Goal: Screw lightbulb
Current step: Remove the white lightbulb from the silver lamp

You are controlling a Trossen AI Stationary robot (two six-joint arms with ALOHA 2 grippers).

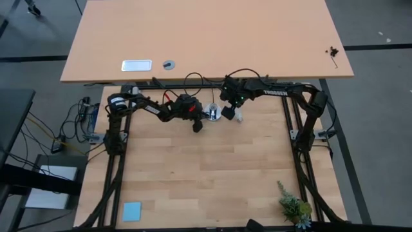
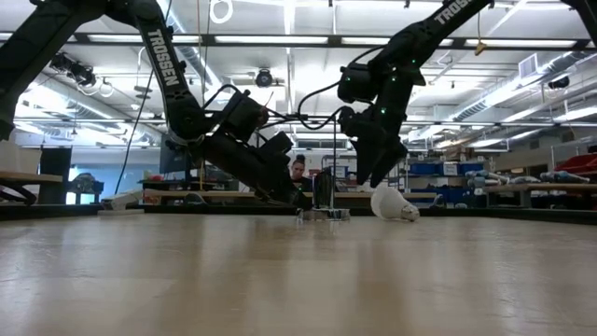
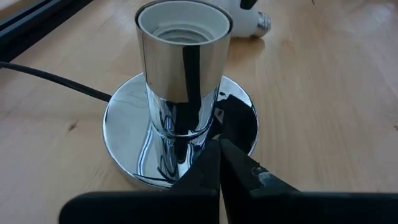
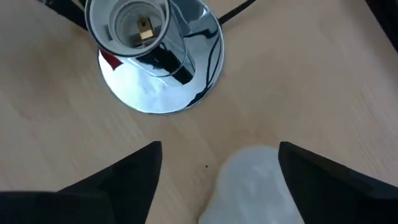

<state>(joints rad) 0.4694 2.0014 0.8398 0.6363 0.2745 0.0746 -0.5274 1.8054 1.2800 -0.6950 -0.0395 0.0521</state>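
Two grippers: right gripper [image 4: 217, 163] spread wide, left gripper [image 3: 219, 163] pinched shut at socket [image 3: 180, 93] base.
Lightbulb [image 4: 252, 186]: lying on table [image 1: 212, 174], between right fingers, ungripped.

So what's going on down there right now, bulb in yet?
Not yet. Left gripper shut, at the chrome socket base. Right gripper open above the lightbulb, which lies on its side on the table beside the socket. Nothing in the way.
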